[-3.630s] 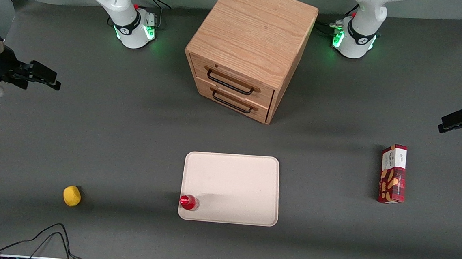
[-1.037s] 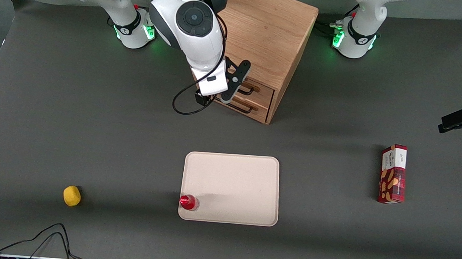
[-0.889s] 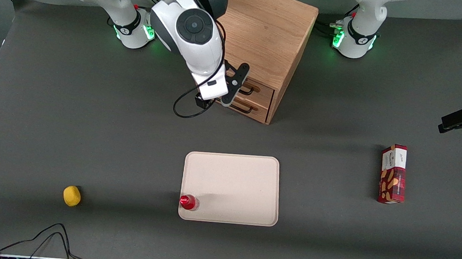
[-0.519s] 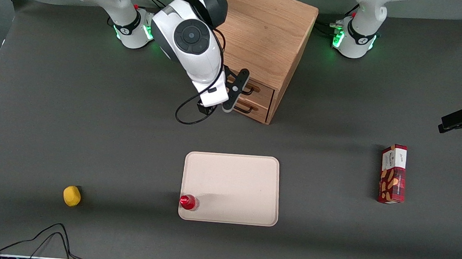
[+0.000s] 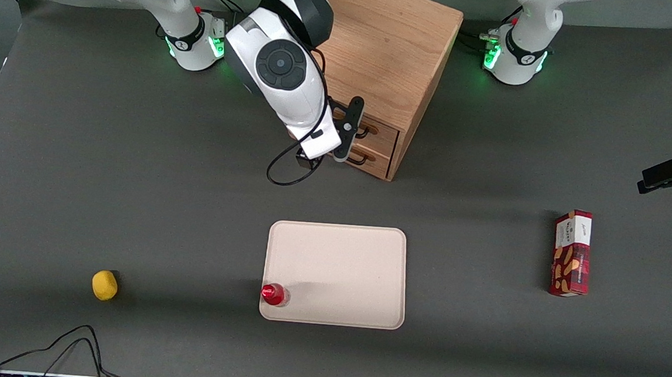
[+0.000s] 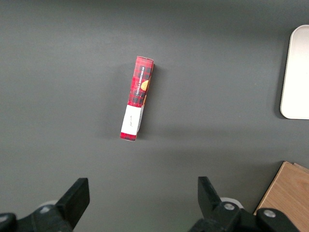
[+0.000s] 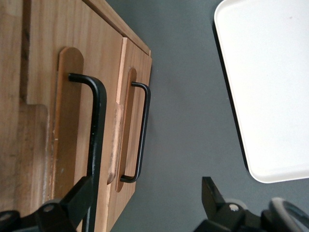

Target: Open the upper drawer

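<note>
My gripper (image 5: 347,135) has swung in from the working arm's end of the table. Now it sits right in front of the cabinet (image 5: 381,44). My fingers are spread wide, and the black handle (image 7: 96,130) of the upper drawer (image 5: 382,131) is between them. The drawer still looks shut. I think squeezing the handle comes next, then pulling.

Dark grey matte table surface (image 5: 134,198), evenly lit from overhead; black cables (image 5: 65,344) trail along its front-camera edge.
</note>
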